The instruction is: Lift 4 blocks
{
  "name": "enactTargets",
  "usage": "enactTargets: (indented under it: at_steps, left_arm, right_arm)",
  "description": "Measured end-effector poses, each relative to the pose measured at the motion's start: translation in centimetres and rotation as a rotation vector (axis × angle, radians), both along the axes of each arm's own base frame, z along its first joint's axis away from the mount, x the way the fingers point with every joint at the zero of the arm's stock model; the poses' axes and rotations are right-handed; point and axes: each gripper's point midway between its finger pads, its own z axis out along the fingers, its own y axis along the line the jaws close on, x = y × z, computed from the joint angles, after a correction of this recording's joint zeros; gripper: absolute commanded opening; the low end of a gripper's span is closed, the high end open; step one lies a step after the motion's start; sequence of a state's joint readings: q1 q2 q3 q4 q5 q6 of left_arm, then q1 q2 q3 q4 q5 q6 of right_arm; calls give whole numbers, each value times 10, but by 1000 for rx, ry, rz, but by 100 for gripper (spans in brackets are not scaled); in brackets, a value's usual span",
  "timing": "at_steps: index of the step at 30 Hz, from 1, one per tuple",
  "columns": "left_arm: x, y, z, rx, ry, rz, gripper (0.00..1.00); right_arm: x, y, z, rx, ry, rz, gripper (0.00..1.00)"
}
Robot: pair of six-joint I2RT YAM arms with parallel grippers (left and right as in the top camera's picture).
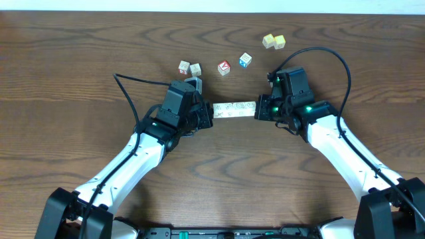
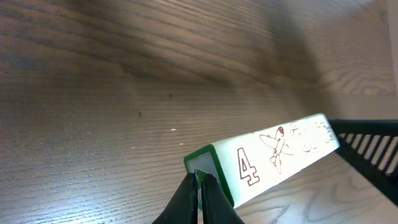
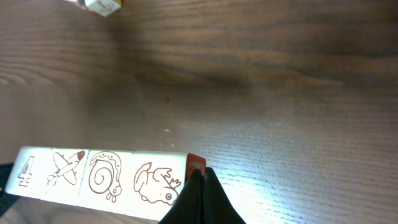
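While the brown wood-grain table (image 1: 80,60) lies beneath, the left gripper (image 1: 210,113) and right gripper (image 1: 258,109), each clenched empty, squeeze the row of four cream-white wooden cubes (image 1: 234,109) endwise. Raise both together with equal inward pressure, or the row will likely buckle.

**Tabletop** (image 1: 80,66): dark brown wood with a clear grain. It is smooth, and a soft sheen throws pale glare close to the blocks (image 1: 234,109).

**Blocks:** pale cream wood with smooth, near-matt faces printed with thin red-brown line drawings. One end face is edged in green paint, the other in red.

**Left gripper** (image 1: 211,114) **and right gripper** (image 1: 257,110), one at each end of the blocks: matt black plastic.

**Arms** (image 1: 143,153), behind the blocks: smooth, glossy white shells.

**Loose cubes** (image 1: 224,67), beyond the blocks: smooth, some with painted faces.
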State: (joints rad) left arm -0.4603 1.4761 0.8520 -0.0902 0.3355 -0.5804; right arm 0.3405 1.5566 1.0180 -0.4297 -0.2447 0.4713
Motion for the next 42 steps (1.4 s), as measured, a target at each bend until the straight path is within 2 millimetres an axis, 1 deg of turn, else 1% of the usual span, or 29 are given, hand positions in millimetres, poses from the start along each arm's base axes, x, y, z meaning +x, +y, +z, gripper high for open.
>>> enactTargets:
  at_steps: [6, 12, 15, 23, 27, 34, 42]
  left_arm:
    - [-1, 1, 0, 3, 2, 1, 7]
    - [-1, 1, 18, -17, -40, 2, 7]
    - [-1, 2, 22, -21, -53, 5, 7]
    - [-1, 3, 21, -16, -49, 8, 7]
    - [-2, 3, 21, -14, -45, 8, 7]
    - [-3, 3, 18, -15, -37, 4, 7]
    - [-4, 3, 18, -16, -35, 1, 7]
  right_arm:
    - [1, 1, 2, -1, -7, 1, 1]
    - [1, 2, 4, -5, -3, 3, 1]
    - [-1, 3, 6, -10, 9, 7, 1]
    - [5, 4, 16, -10, -16, 2, 1]
    - [5, 4, 21, -6, -26, 2, 1]
    - [5, 4, 37, 8, -56, 4, 1]
    - [1, 3, 35, 1, -38, 1, 1]
